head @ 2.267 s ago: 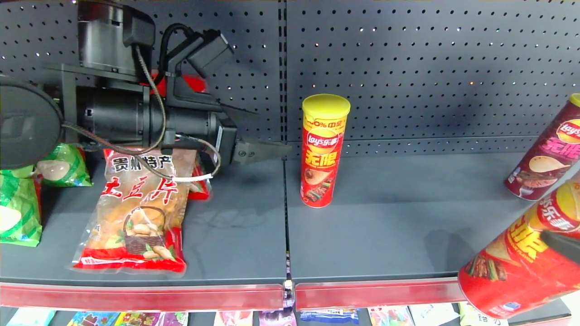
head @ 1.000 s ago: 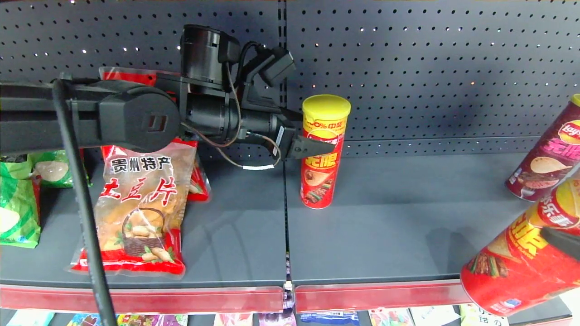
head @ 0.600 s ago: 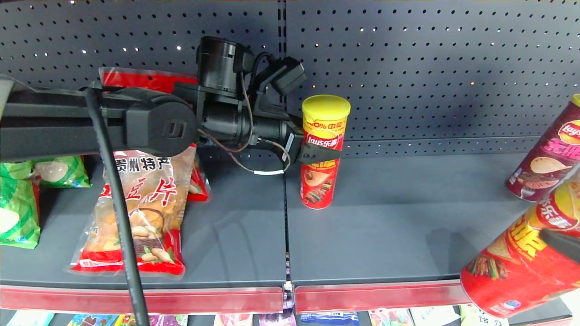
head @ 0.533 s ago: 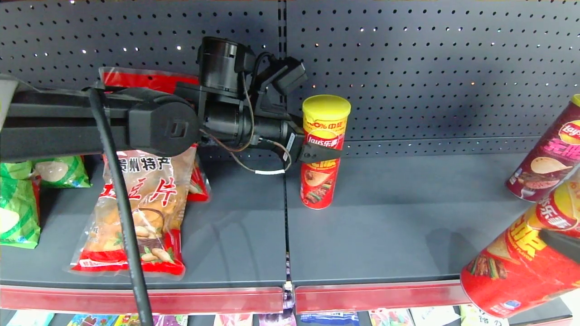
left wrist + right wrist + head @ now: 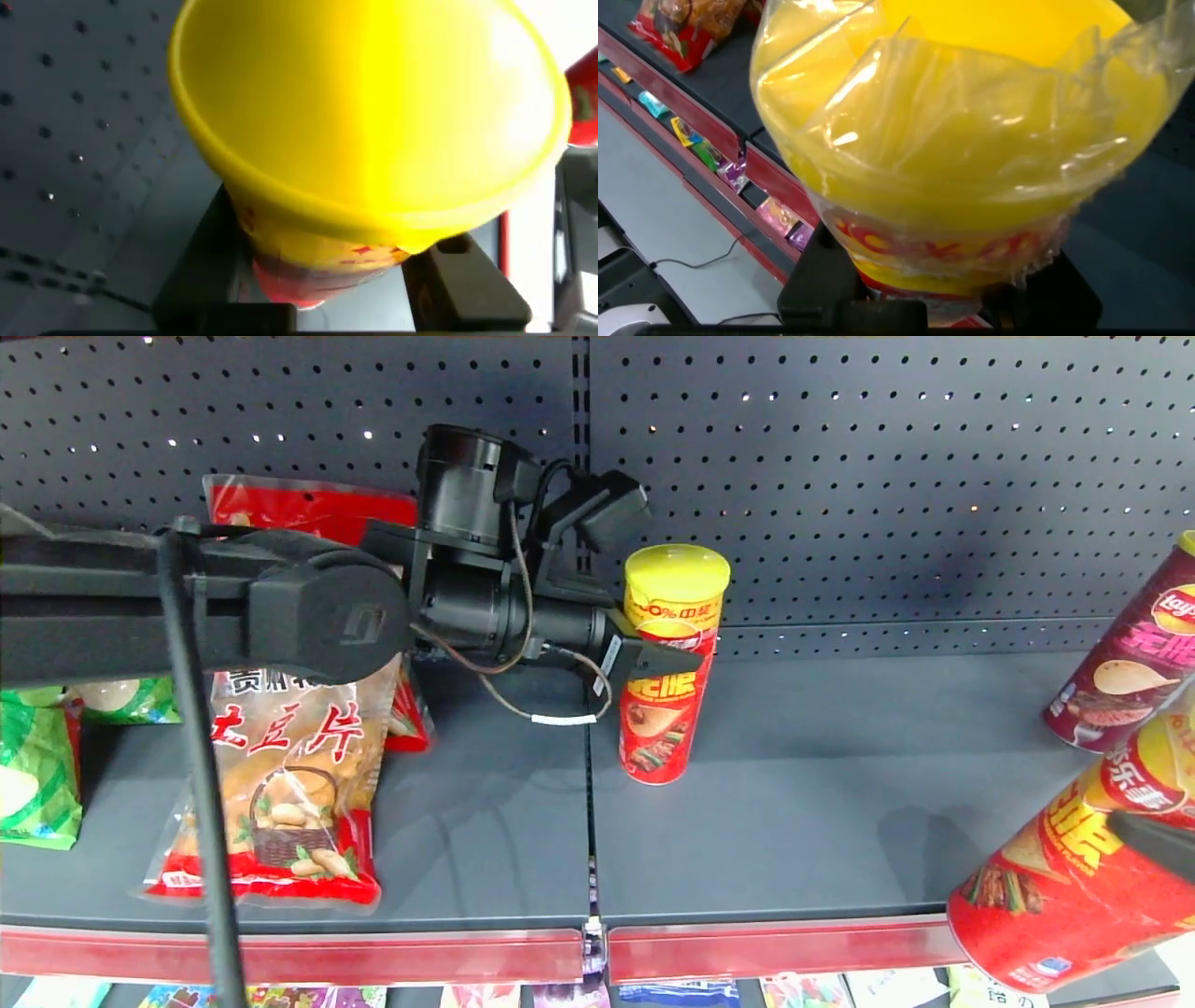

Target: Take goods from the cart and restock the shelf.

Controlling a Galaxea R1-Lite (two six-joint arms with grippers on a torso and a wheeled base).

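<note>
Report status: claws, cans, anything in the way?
Left claw shut on yellow-lidded can, middle of shelf. Right claw shut on second red can, off shelf's front right. Maroon can tilted at shelf's right end.

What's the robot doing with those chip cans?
It is stocking a store shelf. Its left gripper is clamped around a yellow-lidded chip can in the middle of the shelf, near a snack bag. Its right gripper holds a second red can by the shelf's front right edge.

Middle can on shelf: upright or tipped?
Upright, slight lean: the can has lid up, base on shelf; left gripper clamped around it.
</note>
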